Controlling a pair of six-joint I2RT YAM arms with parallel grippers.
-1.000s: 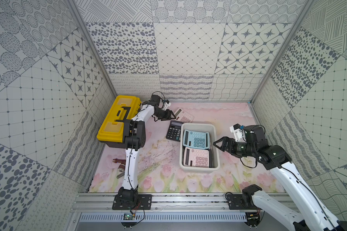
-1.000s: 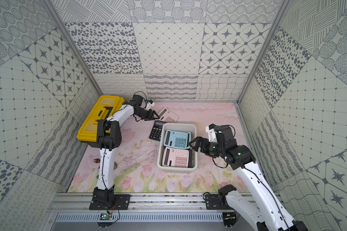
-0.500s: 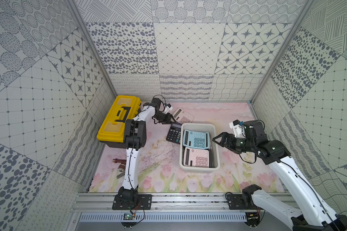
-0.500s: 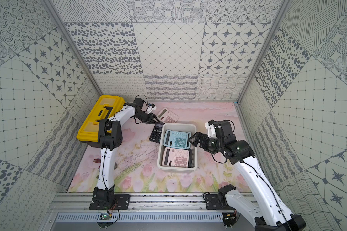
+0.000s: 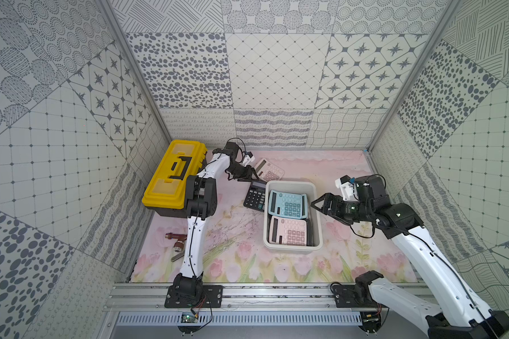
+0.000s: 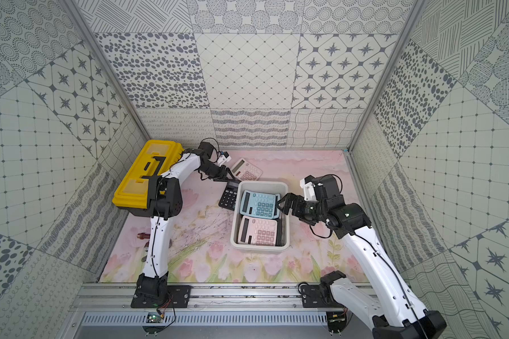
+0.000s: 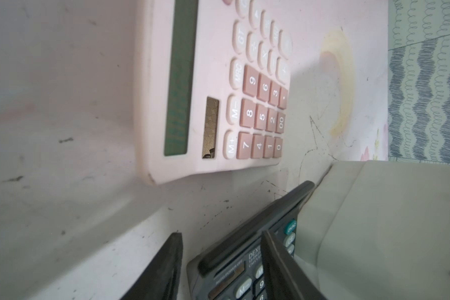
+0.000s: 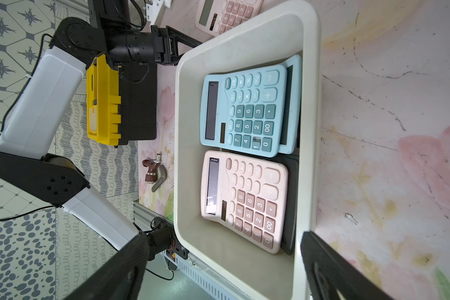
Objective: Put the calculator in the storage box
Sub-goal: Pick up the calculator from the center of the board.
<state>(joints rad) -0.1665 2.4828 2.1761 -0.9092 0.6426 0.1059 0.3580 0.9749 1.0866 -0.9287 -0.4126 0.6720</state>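
While the black calculator (image 5: 254, 196) lies flat on the mat (image 5: 350, 176), against the storage box (image 5: 291, 249) outer wall at its far left corner, the left gripper (image 7: 221, 235) straddles its display end, jaws approx. half apart, prob. lining up a pinch; pad contact cannot be confirmed; right gripper (image 5: 316, 204) hangs wide open beside the box's right rim, likely on standby. Hidden: keypad end cut off in left wrist view; units under the box's top layer mostly covered.

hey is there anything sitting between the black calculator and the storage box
Nothing lies between them: the black calculator lies right beside the storage box, apparently touching its wall. Only that wall has to be cleared. Inside, a blue calculator and a pink calculator already cover most of the floor.
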